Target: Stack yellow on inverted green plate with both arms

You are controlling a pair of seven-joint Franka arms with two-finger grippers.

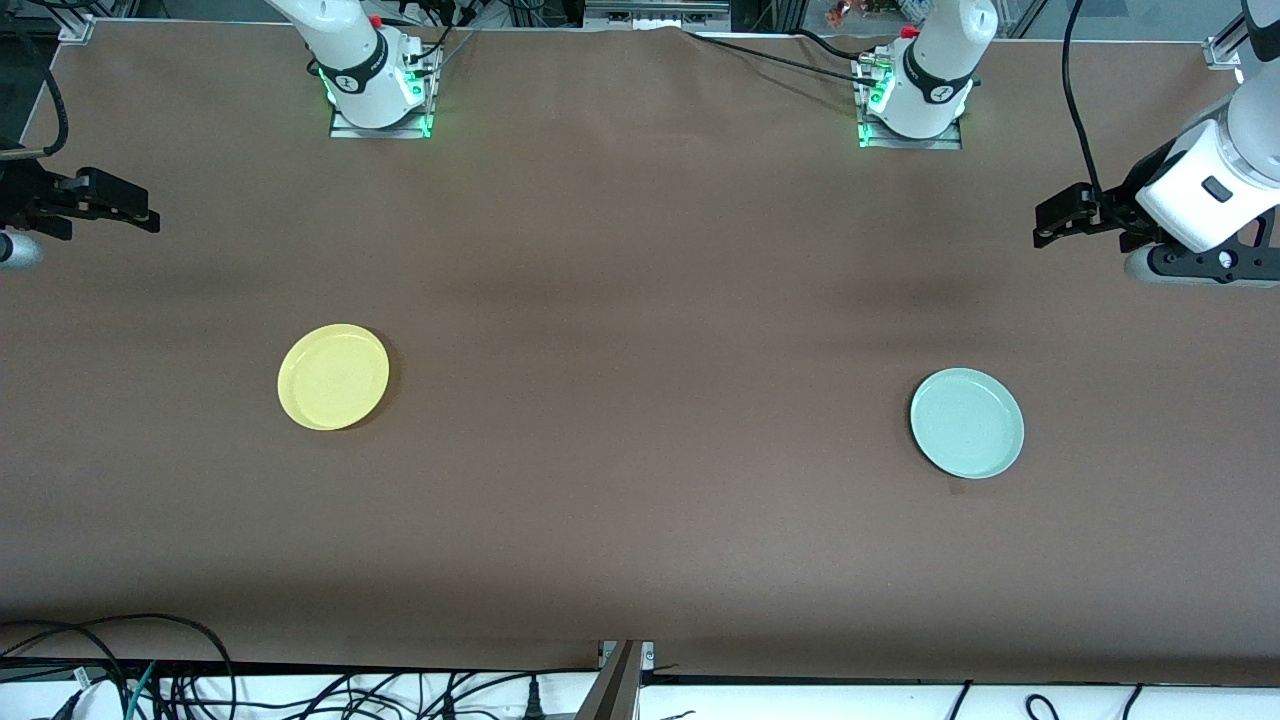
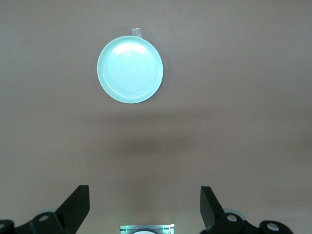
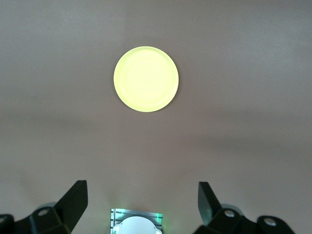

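**Both arms hanging back, plates untouched**

The yellow plate [image 1: 333, 376] is sitting toward the right arm's end of the table [image 1: 640, 300], the green plate [image 1: 966, 422] toward the left arm's end, rim up. The left gripper [image 1: 1045, 222] and right gripper [image 1: 140, 214] are waiting high, jaws spread wide, holding nothing.

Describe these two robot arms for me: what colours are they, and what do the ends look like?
Both arms are white and rounded, with black bands at the joints; green lights glow at their bases and black cables trail off them. The left arm ends in a black left gripper. The right gripper is black too. In the wrist views, each gripper's jaws are two black, wedge-shaped prongs.
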